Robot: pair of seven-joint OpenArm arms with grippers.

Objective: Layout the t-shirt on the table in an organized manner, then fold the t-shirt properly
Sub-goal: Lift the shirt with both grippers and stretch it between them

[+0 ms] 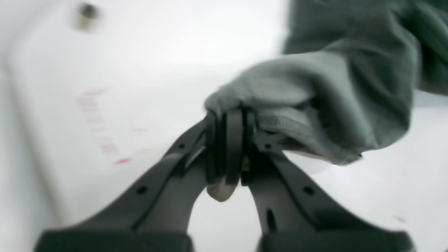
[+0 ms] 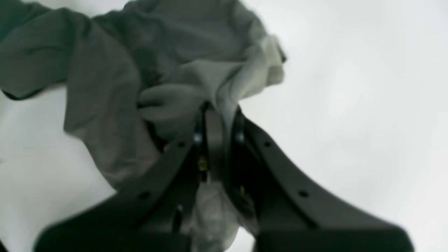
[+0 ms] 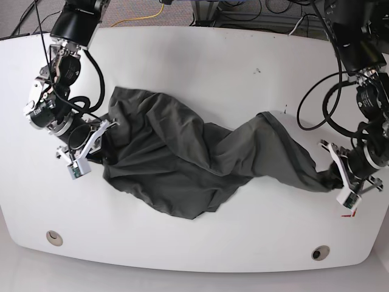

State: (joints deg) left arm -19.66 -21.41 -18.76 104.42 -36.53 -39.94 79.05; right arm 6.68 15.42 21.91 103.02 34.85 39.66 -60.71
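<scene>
Both wrist views are blurred throughout. Left wrist view: the grommet hole (image 1: 85,15) is a soft smudge, the red tape (image 1: 122,161) only faint smears, and the t-shirt (image 1: 336,101) runs off the top and right edges. Right wrist view: cloth hides the right gripper (image 2: 218,115) tips; the t-shirt leaves the frame at left. Base view: the left gripper (image 3: 333,177) tips are buried in cloth, both arms cut off at the top.

Bright even overhead light, we see soft glare on the table (image 3: 200,61), faint shadows under the t-shirt (image 3: 182,164), both wrist views heavily blurred, base view sharp, edges bowed.
</scene>
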